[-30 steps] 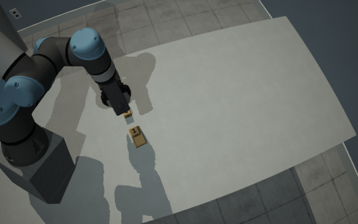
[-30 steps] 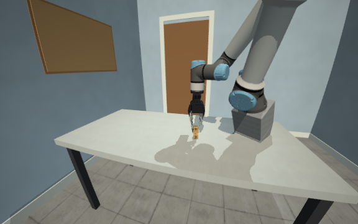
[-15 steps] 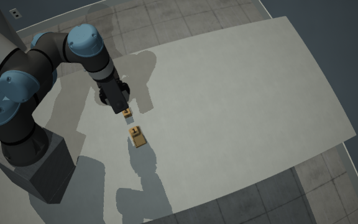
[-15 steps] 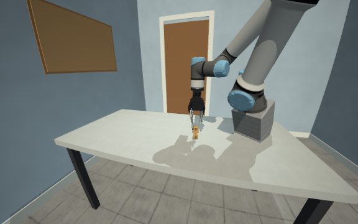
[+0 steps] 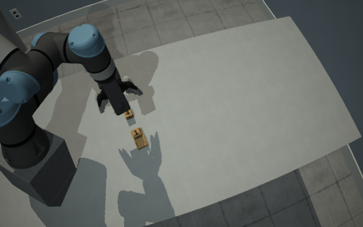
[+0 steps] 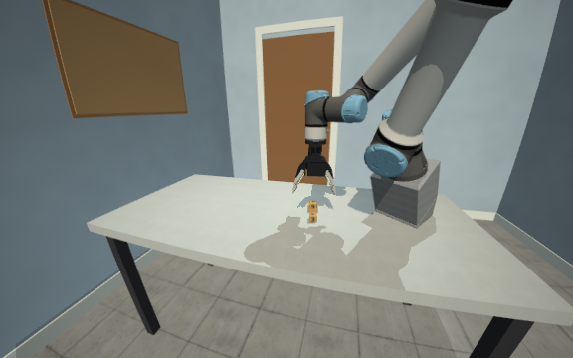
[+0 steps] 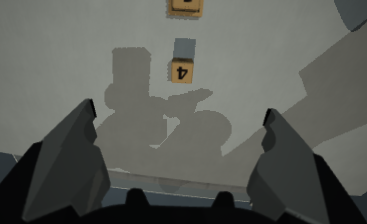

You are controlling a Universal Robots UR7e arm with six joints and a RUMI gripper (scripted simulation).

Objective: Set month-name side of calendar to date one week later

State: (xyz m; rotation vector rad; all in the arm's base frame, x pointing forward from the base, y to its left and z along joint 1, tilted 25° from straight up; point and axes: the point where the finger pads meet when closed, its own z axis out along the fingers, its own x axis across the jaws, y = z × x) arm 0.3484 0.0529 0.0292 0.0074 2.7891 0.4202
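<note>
My gripper point(image 5: 117, 93) point(image 6: 314, 186) point(image 7: 181, 105) is open and empty, hanging above the table. A small wooden cube point(image 5: 128, 114) point(image 6: 312, 204) point(image 7: 182, 71) with a 4 on its top face lies on the table ahead of the fingers, clear of them. It is apart from the wooden calendar tray point(image 5: 142, 144) point(image 6: 312, 210) point(image 7: 185, 12). In the tray sits a second cube point(image 5: 136, 133) with a 1 on top. The tray's slot beside that cube looks empty. The month's name is too small to read.
The pale table point(image 5: 232, 94) point(image 6: 207, 214) carries the arm's grey base block point(image 5: 40, 176) point(image 6: 406, 194) at one corner. Arm shadows fall across the table. A door and a wall board stand behind in the exterior view.
</note>
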